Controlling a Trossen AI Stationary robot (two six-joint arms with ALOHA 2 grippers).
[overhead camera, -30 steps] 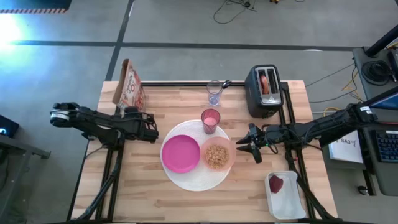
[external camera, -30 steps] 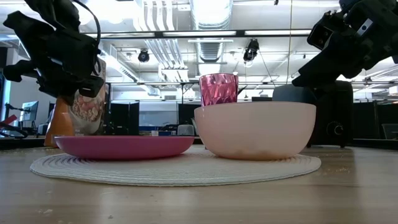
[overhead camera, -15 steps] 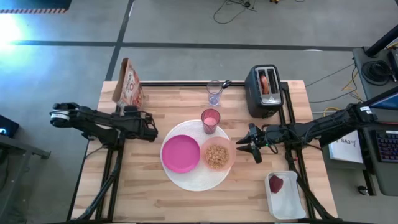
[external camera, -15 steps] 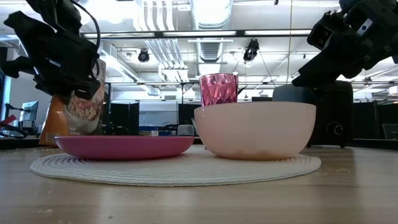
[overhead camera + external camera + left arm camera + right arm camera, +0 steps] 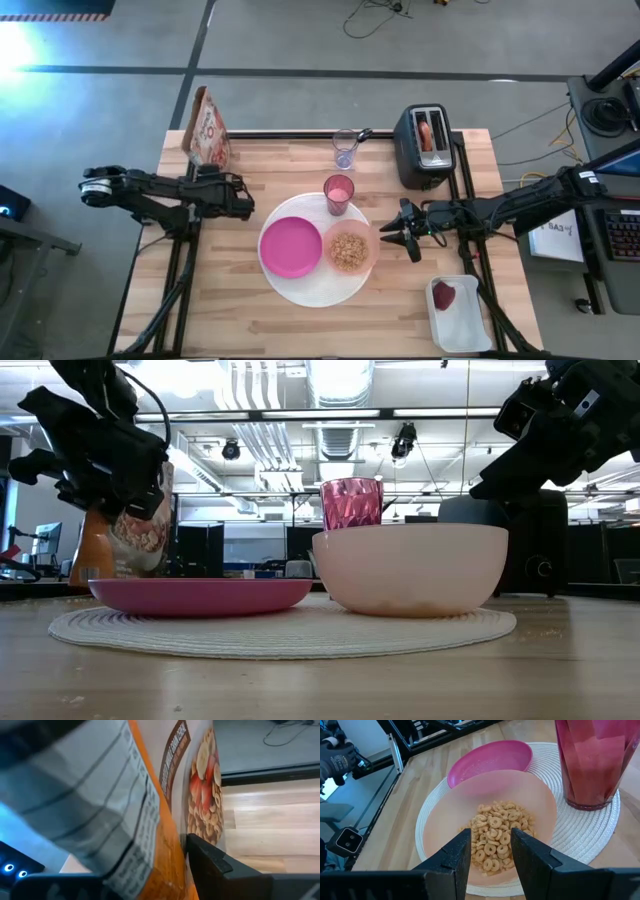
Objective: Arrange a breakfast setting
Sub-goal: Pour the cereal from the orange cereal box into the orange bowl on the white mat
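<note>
Cereal bag (image 5: pixel 165 815), left wrist view, centre of frame: light lettering on a brown band in the upper middle reads "WHOLE GRAIN CEREAL"; a nutrition-style table on the grey side panel, illegible. No other legible text.

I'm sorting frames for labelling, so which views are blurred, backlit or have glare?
Left wrist view: the cereal bag fills the frame, too close and soft. Low view: bright ceiling lights leave both arms as dark silhouettes; the bowl is sharp. High view: glare on the floor at top left, table evenly lit. Right wrist view: sharp on the cereal.
</note>
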